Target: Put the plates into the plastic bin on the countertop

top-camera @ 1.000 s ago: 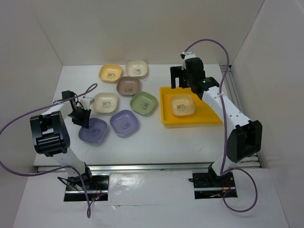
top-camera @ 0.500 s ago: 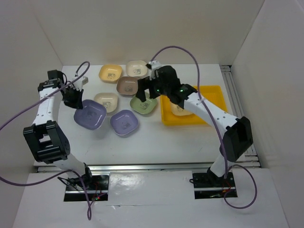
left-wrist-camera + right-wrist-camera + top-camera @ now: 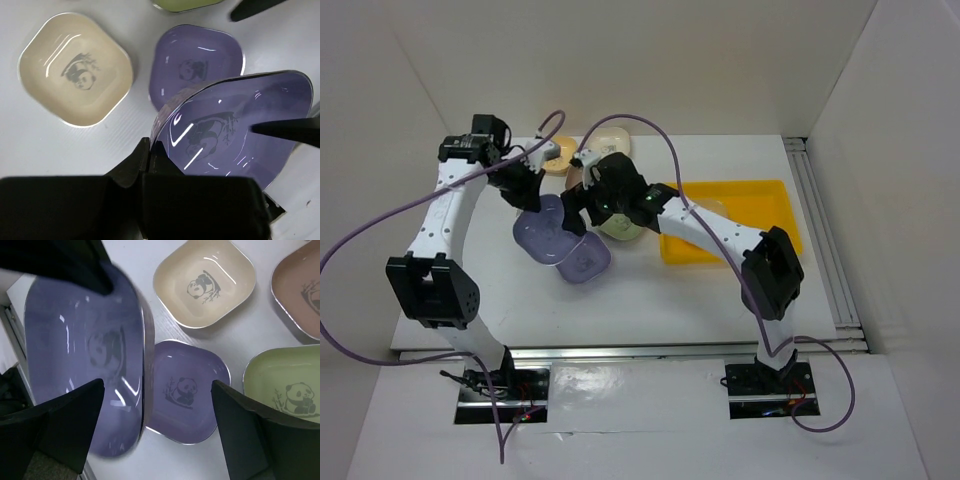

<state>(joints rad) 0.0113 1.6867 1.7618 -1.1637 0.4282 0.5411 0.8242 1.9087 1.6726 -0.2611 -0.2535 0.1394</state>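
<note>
My left gripper [image 3: 527,190] is shut on the rim of a lilac plate [image 3: 545,237] and holds it tilted above the countertop [image 3: 650,295]; in the left wrist view the pinch [image 3: 150,150] sits at that plate's [image 3: 235,135] lower left edge. My right gripper [image 3: 578,205] is open beside it. In the right wrist view its gripper [image 3: 157,425] straddles the held plate's [image 3: 85,355] right rim, above a second lilac plate [image 3: 187,390] lying flat. The yellow-orange bin [image 3: 770,220] lies to the right, partly hidden by the right arm.
On the table lie a green plate [image 3: 285,390], a brown plate [image 3: 300,295] and a cream plate [image 3: 205,282]. A yellow plate [image 3: 555,155] and another cream plate [image 3: 612,140] sit at the back. White walls surround the table.
My left arm lifted the lilac plate and carried it right and towards the back. My right arm swung left from the bin to the held plate, jaws open.
</note>
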